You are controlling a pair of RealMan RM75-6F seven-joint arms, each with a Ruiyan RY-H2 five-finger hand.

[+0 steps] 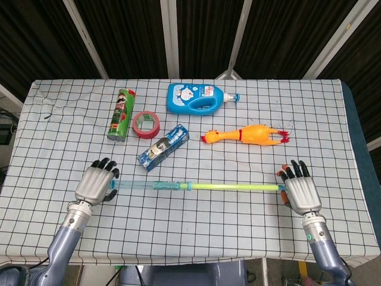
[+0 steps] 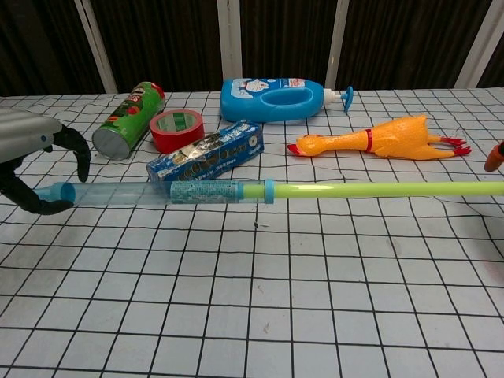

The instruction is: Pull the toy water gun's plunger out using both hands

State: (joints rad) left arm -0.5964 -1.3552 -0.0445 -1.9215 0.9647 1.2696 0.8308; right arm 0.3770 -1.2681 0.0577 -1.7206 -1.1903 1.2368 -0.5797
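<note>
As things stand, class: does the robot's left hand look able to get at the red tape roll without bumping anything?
Probably yes. The left hand lies near the water gun; bare cloth runs from it to the tape roll, between the green can and the blue box.

water gun before box, tape behind

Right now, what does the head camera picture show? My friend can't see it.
A long toy water gun is held above a checkered table, its green plunger pulled far out, with the left hand at the barrel end and the right hand at the plunger end. Behind it lie a chip can, red tape roll, blue bottle, snack packet and rubber chicken.
</note>
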